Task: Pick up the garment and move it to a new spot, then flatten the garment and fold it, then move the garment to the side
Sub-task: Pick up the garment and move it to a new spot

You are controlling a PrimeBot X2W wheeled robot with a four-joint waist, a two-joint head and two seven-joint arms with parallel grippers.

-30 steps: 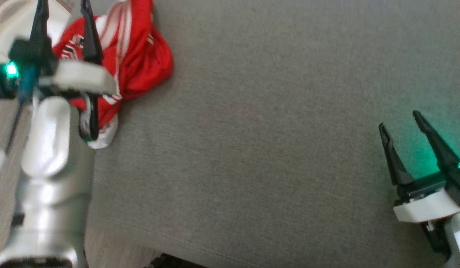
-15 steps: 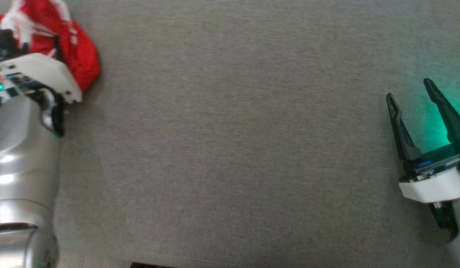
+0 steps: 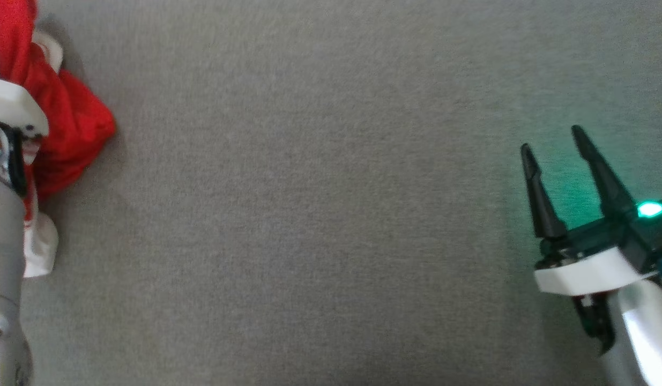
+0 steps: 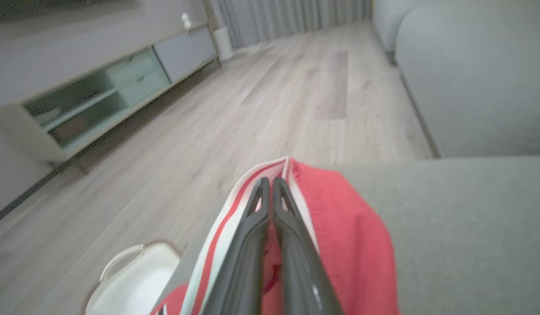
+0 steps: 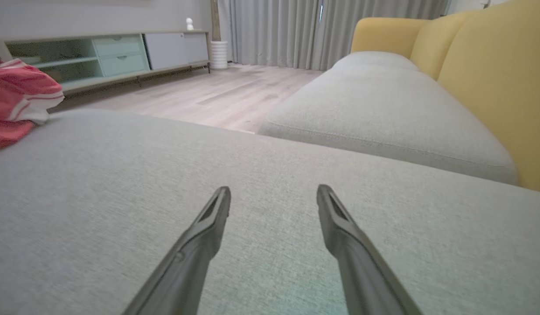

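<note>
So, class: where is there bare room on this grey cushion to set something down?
Bare: the grey cushion's wide middle, between the red garment and the open right gripper. Crowded: the left edge, where the left gripper pinches the garment.

The right gripper [image 5: 274,189] hangs low over a broad grey woven fabric cushion [image 5: 99,183], its two long dark fingers spread well apart. At the far left of that cushion lies a crumpled red garment with white stripes [image 5: 20,94]. Beyond, to the right, stands a sofa with a grey seat pad [image 5: 383,118] and a yellow backrest [image 5: 492,78]. Farther off are a pale wooden plank floor [image 5: 217,94], a low mint-green cabinet [image 5: 112,54] and grey pleated curtains [image 5: 274,30].
</note>
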